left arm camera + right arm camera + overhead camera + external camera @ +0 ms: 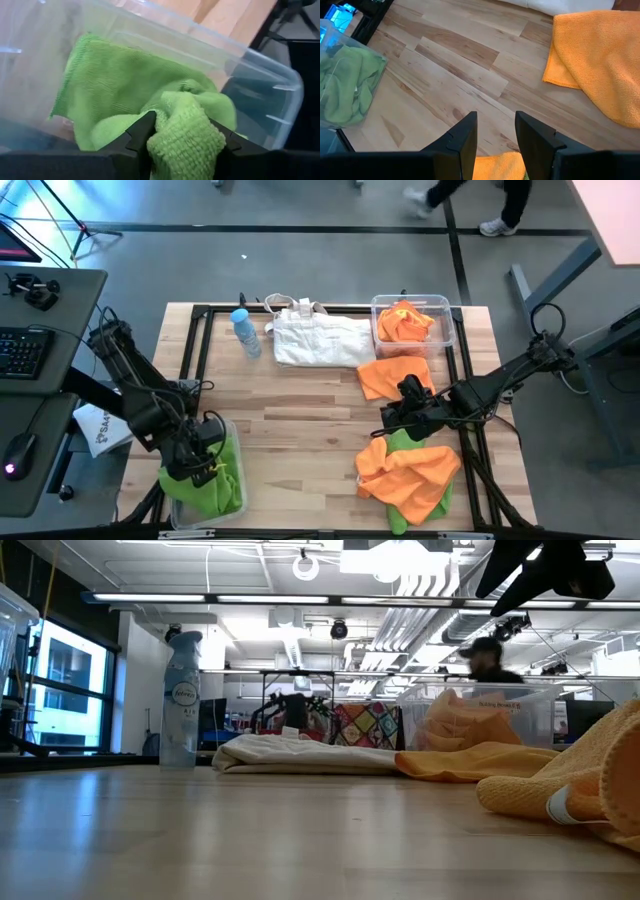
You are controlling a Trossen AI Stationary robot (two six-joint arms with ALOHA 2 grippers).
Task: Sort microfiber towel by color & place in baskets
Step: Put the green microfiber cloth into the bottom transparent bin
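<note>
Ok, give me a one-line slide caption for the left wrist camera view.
Left pincer shut on a green towel over the clear basket of green towels.

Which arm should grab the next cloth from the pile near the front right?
Right. Its gripper is open and hangs right by the orange and green pile. The left gripper is shut on a green cloth over the front-left bin.

Robotics lab in an open office hall.
Beside the wooden tabletop [300, 420]: keyboard [22, 352], mouse [18, 452]; exposed ceiling ducts [300, 635] beyond.
</note>
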